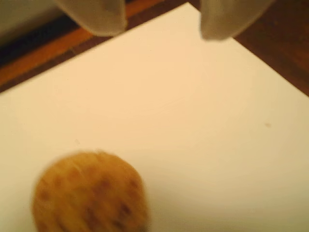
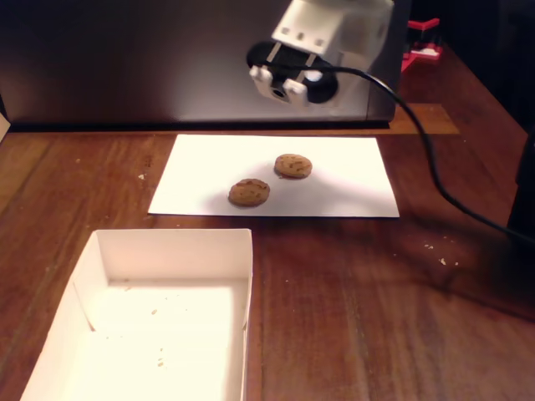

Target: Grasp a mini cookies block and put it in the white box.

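A dark wooden bench fills the fixed view. A flat white paper sheet lies toward the far side of it, in front of a dark metal-looking panel. Two small round brown cookies rest on the sheet, close together but apart. One cookie sits nearer and to the left; the other cookie sits farther and to the right.

The white box stands on the near left part of the bench, just in front of the sheet's near edge and not touching it. It is open at the top, with low walls, and holds only a few crumbs. More crumbs dot the bench to the right of the sheet.

The arm's white wrist housing hangs above the sheet's far edge, with a black cable running from it down the right side.

In the wrist view, the tool enters from the top edge. Its two pale fingers are spread wide apart with nothing between them, hovering over the far corner of the sheet. A blurred cookie lies at the bottom left of this view, well apart from the fingers; which of the two it is cannot be told.
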Robot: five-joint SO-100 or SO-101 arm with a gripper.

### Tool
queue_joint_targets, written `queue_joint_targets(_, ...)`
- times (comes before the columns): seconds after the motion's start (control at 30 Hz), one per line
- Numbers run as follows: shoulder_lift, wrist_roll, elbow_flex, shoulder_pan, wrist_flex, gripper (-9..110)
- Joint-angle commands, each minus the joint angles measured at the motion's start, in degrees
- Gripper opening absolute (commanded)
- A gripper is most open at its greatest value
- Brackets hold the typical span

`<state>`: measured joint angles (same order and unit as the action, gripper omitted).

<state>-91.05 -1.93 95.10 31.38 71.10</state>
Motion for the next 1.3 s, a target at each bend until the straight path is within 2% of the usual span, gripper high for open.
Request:
queue_joint_targets(0.0, 0.1, -1.3, -10.5, 1.1, 1.7, 10)
queue_joint_targets(0.67, 12.6, -2.6, -13.8, -1.1, 0.8, 16)
queue_joint_targets(0.97, 16.9, -2.8, -15.6, -0.4, 0.7, 29)
queue_joint_targets(1.27, 20.2, -2.5, -15.7, 0.4, 0.2, 34)
